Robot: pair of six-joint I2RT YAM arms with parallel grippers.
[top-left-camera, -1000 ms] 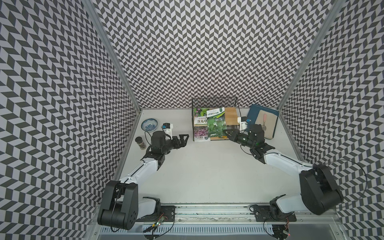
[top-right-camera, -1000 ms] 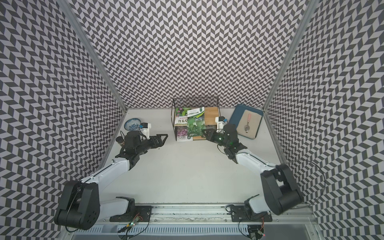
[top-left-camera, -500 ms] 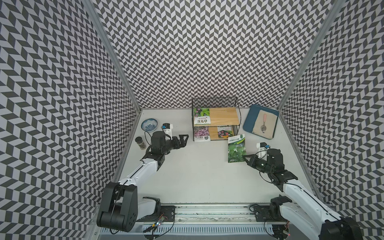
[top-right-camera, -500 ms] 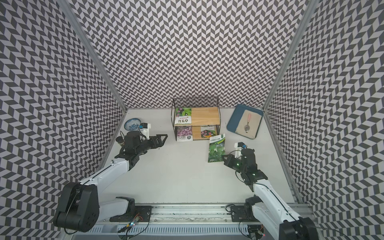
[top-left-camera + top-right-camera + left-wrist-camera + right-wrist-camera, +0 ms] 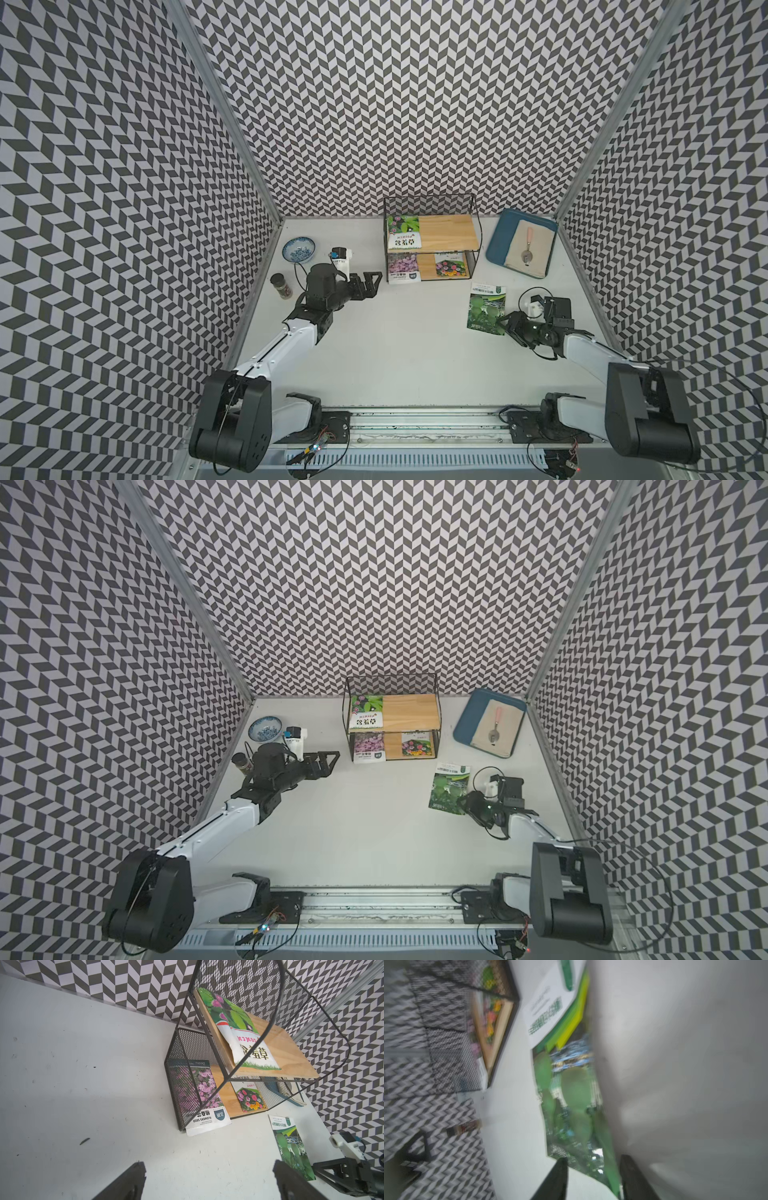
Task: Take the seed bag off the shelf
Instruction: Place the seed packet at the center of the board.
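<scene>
The green seed bag lies flat on the table, in front of the shelf and to its right. My right gripper is at the bag's near corner, jaws apart, and that corner of the bag lies between the fingers. My left gripper hovers open and empty left of the shelf's lower tier. Three other seed bags stay on the shelf: one on the top board, two on the lower board.
A blue tray with a cloth and a small trowel sits at the back right. A blue patterned bowl and a spice jar stand by the left wall, behind my left arm.
My right arm drew the green seed bag off the shelf to the table at the front right, then its jaws opened. The left arm has not moved.
</scene>
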